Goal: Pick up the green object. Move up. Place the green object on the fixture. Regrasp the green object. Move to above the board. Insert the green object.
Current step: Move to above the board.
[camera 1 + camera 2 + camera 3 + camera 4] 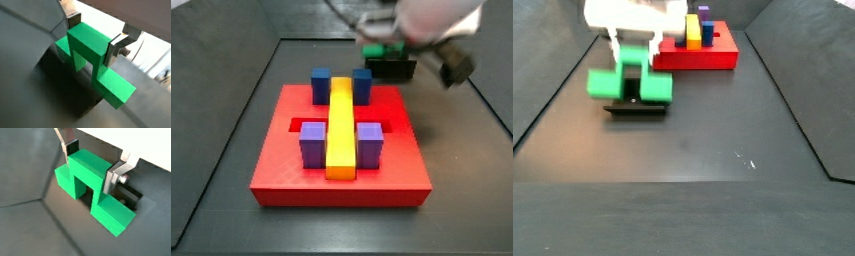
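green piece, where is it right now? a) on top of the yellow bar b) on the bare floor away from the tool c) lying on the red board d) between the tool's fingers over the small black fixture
d: in both wrist views the green piece sits between the fingers of the tool, and in a side view it is at the black fixture, away from the red board.

Floor [714, 150]: dark grey, matte, with raised dark edges along its sides.
Board [278, 170]: red slab, flat on the floor.
Fixture [636, 107]: black, on the floor, well apart from the board.
Gripper [633, 55]: over the fixture.
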You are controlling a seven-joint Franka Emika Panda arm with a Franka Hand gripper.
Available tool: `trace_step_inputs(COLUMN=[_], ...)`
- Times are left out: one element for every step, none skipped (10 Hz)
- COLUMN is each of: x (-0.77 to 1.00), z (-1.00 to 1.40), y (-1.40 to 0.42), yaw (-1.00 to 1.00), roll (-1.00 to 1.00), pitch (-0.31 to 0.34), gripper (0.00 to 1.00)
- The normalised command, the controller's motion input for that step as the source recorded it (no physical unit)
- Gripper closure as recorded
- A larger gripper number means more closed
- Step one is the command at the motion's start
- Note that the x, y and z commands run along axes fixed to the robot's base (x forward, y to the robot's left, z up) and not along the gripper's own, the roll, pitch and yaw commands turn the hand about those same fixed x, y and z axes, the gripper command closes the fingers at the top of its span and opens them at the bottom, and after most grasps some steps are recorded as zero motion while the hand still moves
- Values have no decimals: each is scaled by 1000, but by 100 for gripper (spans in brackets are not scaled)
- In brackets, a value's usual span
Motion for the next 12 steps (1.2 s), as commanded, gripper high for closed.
trace_step_inputs(x=[-40, -50, -43, -61, -62, -20, 1, -1012, -1030, -1115, -1160, -1157], z=[1400, 1400, 1400, 1400, 1400, 623, 361, 293, 305, 331, 308, 330], y=[7, 28, 7, 5, 16, -1, 3, -1400, -1400, -1400, -1400, -1400], yaw=[2, 17, 10, 0, -2, -7, -5, -128, -125, -113, -105, -97], roll=[-134, -113, -85, -59, -20, -14, -11, -1000, -1000, -1000, -1000, -1000], pitch=[23, -12, -5, 9, 3, 16, 28, 135, 132, 122, 126, 129], gripper=[100, 100, 100, 100, 100, 100, 100, 100, 100, 100, 100, 100])
